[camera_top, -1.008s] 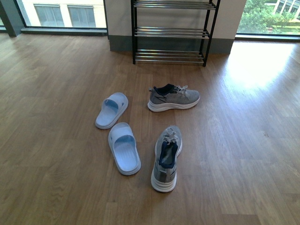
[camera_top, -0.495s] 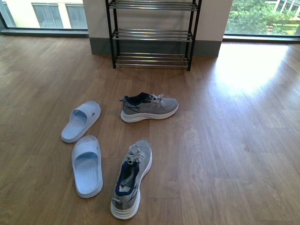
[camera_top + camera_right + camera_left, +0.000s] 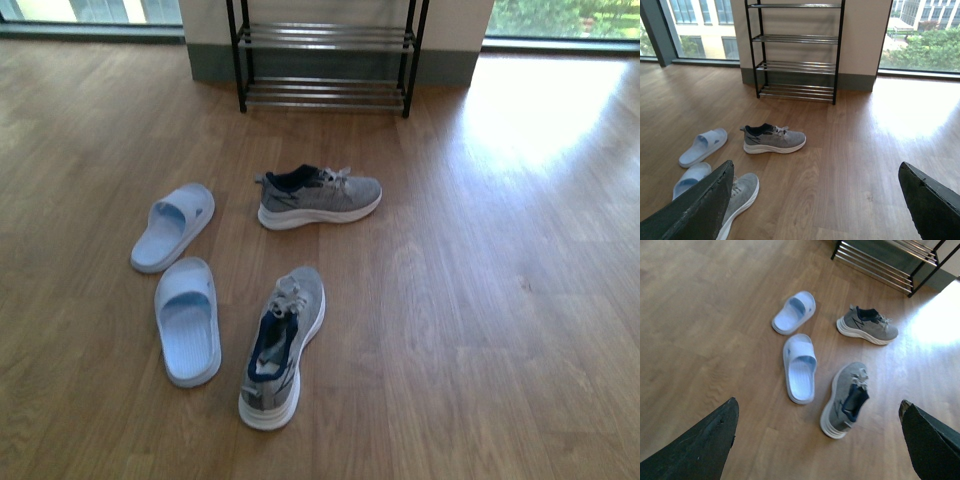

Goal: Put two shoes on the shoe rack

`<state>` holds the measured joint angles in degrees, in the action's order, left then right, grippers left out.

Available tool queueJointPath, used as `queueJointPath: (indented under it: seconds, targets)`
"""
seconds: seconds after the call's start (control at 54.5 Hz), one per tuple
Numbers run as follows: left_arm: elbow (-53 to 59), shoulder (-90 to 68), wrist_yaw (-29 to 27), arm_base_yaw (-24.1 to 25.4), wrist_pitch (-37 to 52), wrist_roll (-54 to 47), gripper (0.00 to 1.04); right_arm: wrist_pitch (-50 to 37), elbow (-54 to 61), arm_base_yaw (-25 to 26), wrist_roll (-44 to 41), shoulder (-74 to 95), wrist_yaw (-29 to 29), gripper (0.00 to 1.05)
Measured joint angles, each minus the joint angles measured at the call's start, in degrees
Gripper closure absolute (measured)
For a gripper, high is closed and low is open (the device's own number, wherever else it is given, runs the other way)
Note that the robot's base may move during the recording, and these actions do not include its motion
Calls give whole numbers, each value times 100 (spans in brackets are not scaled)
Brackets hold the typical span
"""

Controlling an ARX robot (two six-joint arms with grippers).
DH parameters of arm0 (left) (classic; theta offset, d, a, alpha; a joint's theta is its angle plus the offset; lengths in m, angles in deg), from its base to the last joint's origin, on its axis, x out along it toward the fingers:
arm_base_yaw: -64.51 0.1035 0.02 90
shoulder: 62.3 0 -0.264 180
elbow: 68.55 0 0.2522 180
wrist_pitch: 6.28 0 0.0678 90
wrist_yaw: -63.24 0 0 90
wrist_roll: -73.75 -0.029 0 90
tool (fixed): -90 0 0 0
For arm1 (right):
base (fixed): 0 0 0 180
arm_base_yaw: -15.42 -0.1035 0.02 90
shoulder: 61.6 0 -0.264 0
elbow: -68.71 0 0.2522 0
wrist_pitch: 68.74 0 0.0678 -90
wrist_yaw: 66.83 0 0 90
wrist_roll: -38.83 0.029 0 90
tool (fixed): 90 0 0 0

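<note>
Claws apart and empty: left claw (image 3: pixel 817 404) and right claw (image 3: pixel 815 164) grip nothing. One grey sneaker (image 3: pixel 320 195) lies mid-frame, the second sneaker (image 3: pixel 282 345) lower centre on the floor (image 3: pixel 500 300); the shoe rack (image 3: pixel 325 60), top centre, holds neither yet.

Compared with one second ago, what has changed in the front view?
Only the view shifted: everything slid left in the front picture, and the shoe rack shows fewer tiers. The far sneaker, near sneaker, far slipper and near slipper lie as before. Nothing was grasped.
</note>
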<state>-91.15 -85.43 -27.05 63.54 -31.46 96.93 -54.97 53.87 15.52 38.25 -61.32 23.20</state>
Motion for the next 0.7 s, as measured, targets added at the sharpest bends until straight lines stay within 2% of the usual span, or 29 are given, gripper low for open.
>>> queueJointPath:
  seconds: [0.147,0.312,0.495,0.587,0.697]
  targets:
    - [-496,-1926,153,-273,1084,57,9,0,0,0,0,0,0,9]
    - [-1082,-4745,-131,-809,2201,-544,9,0,0,0,0,0,0,9]
    - [-1956,-6940,-448,-942,2811,-1239,9,0,0,0,0,0,0,9]
    - [-2468,-7943,-713,-1047,3383,-1792,9,0,0,0,0,0,0,9]
    - [-3147,-9075,-785,-1117,3779,-2232,9,0,0,0,0,0,-2,9]
